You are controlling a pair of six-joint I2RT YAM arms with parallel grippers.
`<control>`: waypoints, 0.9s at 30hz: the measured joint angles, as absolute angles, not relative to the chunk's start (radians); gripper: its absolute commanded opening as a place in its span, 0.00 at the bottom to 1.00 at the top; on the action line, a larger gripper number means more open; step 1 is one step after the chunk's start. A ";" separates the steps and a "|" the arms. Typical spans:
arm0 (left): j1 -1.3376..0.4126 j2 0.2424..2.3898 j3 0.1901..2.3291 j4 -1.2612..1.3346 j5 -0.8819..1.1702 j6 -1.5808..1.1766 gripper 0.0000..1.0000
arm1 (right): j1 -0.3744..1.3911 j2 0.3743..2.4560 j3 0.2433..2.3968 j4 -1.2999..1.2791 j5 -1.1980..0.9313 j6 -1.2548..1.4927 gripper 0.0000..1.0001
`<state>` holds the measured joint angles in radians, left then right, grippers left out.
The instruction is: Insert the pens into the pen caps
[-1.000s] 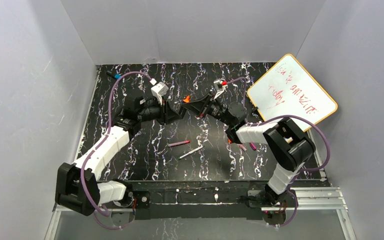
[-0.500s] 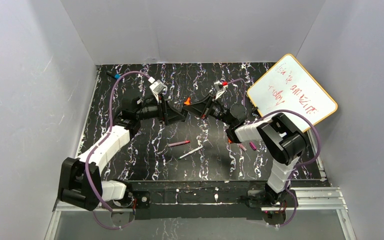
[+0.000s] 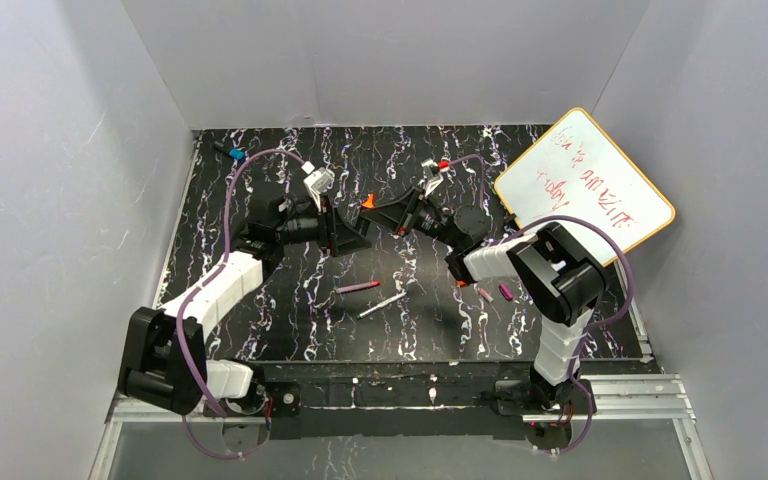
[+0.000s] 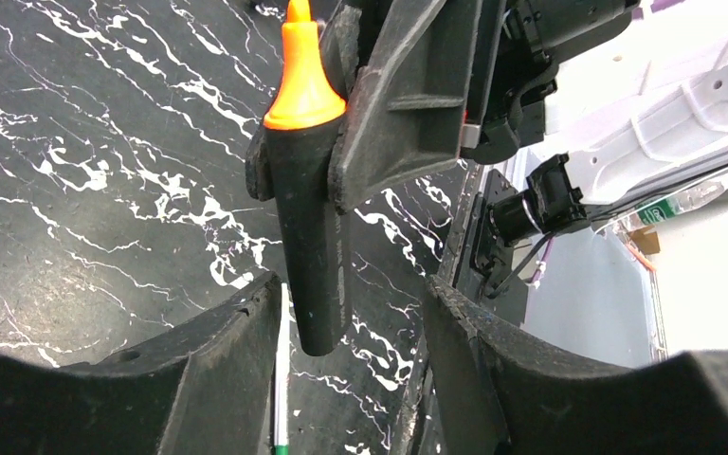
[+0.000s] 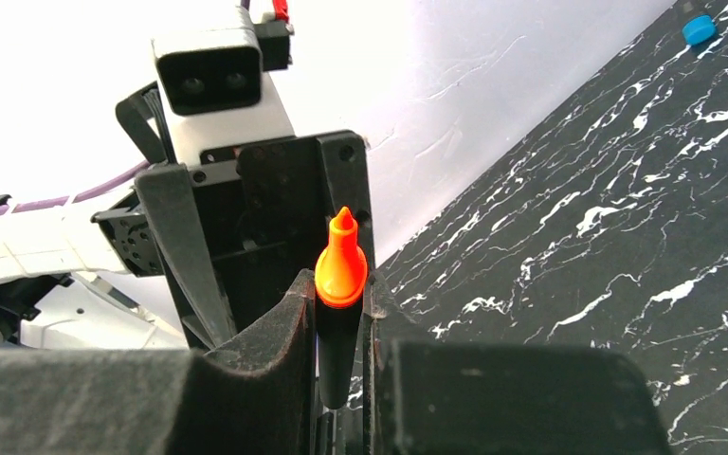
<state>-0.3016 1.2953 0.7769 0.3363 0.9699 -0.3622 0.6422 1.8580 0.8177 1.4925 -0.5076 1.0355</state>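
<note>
Holding black marker [image 5: 338,355] upright, orange end [image 5: 341,265] on top: right tool [image 5: 341,322], fingers narrow, pressed on black body. Left tool [image 4: 351,289] faces it, fingers spread wide, one on each side of marker's lower end, not touching it. Both tools raised above desk [image 3: 290,330], meeting near middle. Magenta-purple marker [image 3: 357,288] and white-grey marker [image 3: 381,304] lie on desk, near each other. Pinkish cap [image 3: 483,294] and purple cap [image 3: 505,291] lie on desk beside right arm, well apart from those markers.
</note>
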 measured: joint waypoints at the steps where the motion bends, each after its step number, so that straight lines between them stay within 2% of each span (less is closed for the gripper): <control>1: -0.303 1.298 0.774 0.331 0.970 -0.358 0.53 | 0.644 1.860 0.821 1.493 -0.508 1.039 0.01; 4: -0.303 1.302 0.772 0.321 0.969 -0.345 0.48 | 0.648 1.861 0.830 1.493 -0.508 1.044 0.01; 9: -0.303 1.302 0.771 0.319 0.963 -0.325 0.18 | 0.651 1.864 0.831 1.493 -0.508 1.049 0.01; 13: -0.300 1.301 0.764 0.316 0.948 -0.323 0.11 | 0.656 1.868 0.834 1.500 -0.516 1.048 0.01; 15: -0.300 1.301 0.763 0.316 0.946 -0.325 0.01 | 0.657 1.871 0.835 1.501 -0.519 1.049 0.01; 18: -0.300 1.301 0.760 0.316 0.944 -0.325 0.00 | 0.657 1.875 0.836 1.501 -0.521 1.049 0.01; 19: -0.300 1.301 0.760 0.316 0.943 -0.325 0.00 | 0.657 1.876 0.836 1.502 -0.521 1.051 0.06; 21: -0.300 1.301 0.759 0.319 0.942 -0.326 0.00 | 0.657 1.881 0.841 1.506 -0.522 1.056 0.41; 22: -0.300 1.301 0.757 0.323 0.941 -0.326 0.00 | 0.657 1.886 0.845 1.509 -0.523 1.064 0.51; 25: -0.300 1.301 0.741 0.345 0.940 -0.325 0.00 | 0.657 1.892 0.863 1.478 -0.511 1.085 0.94; 27: -0.303 1.301 0.731 0.348 0.940 -0.324 0.00 | 0.658 1.885 0.861 1.440 -0.480 1.082 0.99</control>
